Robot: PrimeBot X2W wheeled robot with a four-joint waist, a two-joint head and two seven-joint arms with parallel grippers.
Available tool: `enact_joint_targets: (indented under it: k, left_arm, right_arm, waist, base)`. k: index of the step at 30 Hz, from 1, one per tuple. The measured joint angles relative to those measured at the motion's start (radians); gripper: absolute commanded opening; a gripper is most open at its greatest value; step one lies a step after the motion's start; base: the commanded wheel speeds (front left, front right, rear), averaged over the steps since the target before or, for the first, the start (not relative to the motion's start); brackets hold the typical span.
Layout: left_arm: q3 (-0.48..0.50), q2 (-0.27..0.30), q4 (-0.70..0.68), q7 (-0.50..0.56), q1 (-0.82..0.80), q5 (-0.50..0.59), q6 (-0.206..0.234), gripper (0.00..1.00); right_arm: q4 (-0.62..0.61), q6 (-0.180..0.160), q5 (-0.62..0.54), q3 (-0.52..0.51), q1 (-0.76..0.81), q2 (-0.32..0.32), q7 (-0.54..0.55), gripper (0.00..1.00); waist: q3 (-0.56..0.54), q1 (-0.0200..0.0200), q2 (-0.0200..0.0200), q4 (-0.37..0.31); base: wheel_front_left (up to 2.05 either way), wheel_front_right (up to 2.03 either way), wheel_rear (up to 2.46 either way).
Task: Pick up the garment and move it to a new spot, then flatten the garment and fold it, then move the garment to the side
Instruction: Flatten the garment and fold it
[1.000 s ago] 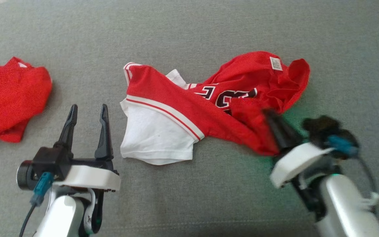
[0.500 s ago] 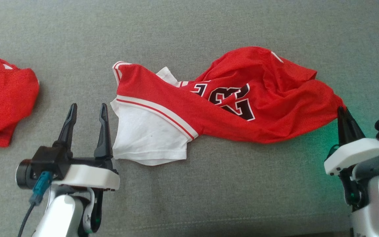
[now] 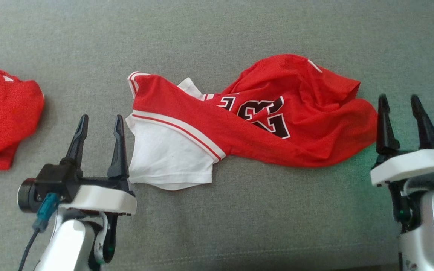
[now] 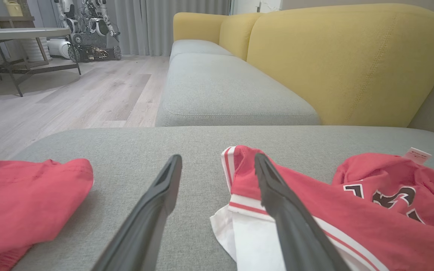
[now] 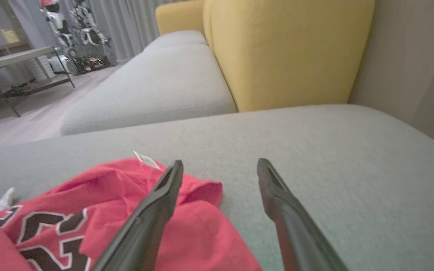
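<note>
the garment (image 3: 262, 120) lies crumpled across the middle of a sofa seat cushion (image 3: 217, 34), stretched from left to right. a second piece of clothing (image 3: 6, 113) lies on the same cushion at the far left, well apart from the garment. the left gripper (image 3: 101, 118) sits just beside the garment's left end, the right gripper (image 3: 398, 98) just beside its right end. in the left wrist view, a further cushion (image 4: 224, 90) lies beyond, a backrest (image 4: 349, 64) along its right, and a table (image 4: 17, 34) stands on the floor (image 4: 70, 98) to its left.
</note>
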Motion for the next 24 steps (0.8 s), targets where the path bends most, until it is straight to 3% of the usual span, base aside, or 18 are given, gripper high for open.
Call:
enact_joint_targets:
  k: [13, 24]
  left_arm:
    - [-0.005, 0.014, 0.004, 0.004, 0.057, 0.000, 0.013, 1.00]
    - [-0.024, 0.022, -0.007, 0.026, 0.088, -0.003, 0.017, 1.00]
  right_arm:
    - [-0.171, 0.000, -0.026, 0.161, 0.102, 0.001, 0.024, 1.00]
    - [-0.214, 0.000, -0.026, 0.192, 0.163, 0.001, 0.049, 1.00]
  waist:
    - [-0.071, 0.0000, 0.0000, 0.002]
    - [-0.101, 0.0000, 0.0000, 0.007]
  base:
    - [0.00, 0.00, 0.00]
    - [0.00, 0.00, 0.00]
